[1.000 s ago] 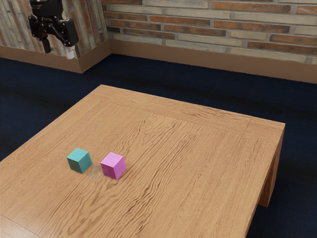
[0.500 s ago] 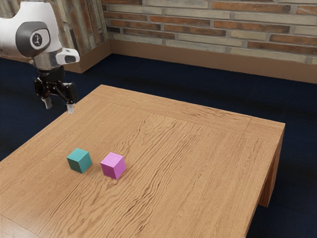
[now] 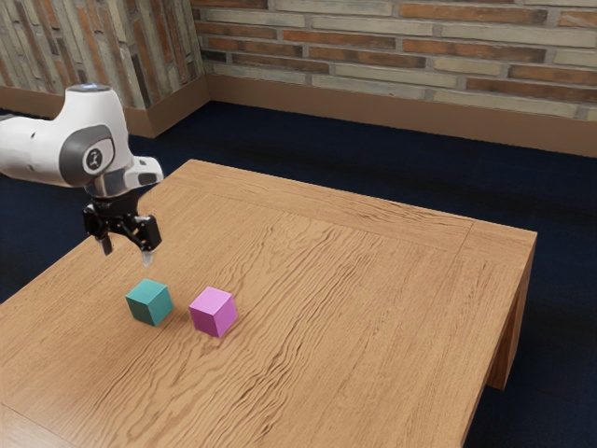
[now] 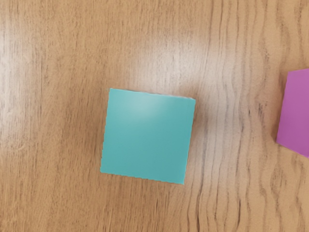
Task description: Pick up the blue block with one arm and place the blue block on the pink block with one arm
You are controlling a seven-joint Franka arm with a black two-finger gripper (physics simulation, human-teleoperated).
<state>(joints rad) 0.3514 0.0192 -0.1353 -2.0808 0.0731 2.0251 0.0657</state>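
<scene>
Gripper: our black gripper [image 3: 126, 250] hangs in the left part of the exterior view, above the table and just up and left of the blue block, touching nothing.
Fingers: we see them [image 3: 146, 252] standing apart and pointing down, with nothing between them.
Blue block: the blue block [image 3: 149, 301] [image 4: 147, 136], teal in shade, rests on the table in the exterior view's lower left. In the wrist view it lies straight under our hand, its top face in full sight.
Pink block: the pink block [image 3: 213, 311] [image 4: 295, 112] sits just beside the blue block, toward the exterior view's right, with a narrow strip of wood between them.
Table: the wooden table [image 3: 373, 308] [image 4: 58, 58] carries both blocks.
Arm: our white arm [image 3: 65, 149] comes in from the exterior view's left edge and bends down to the gripper.
Surroundings: a brick wall [image 3: 392, 37] runs across the top, above a dark blue floor [image 3: 373, 149].
</scene>
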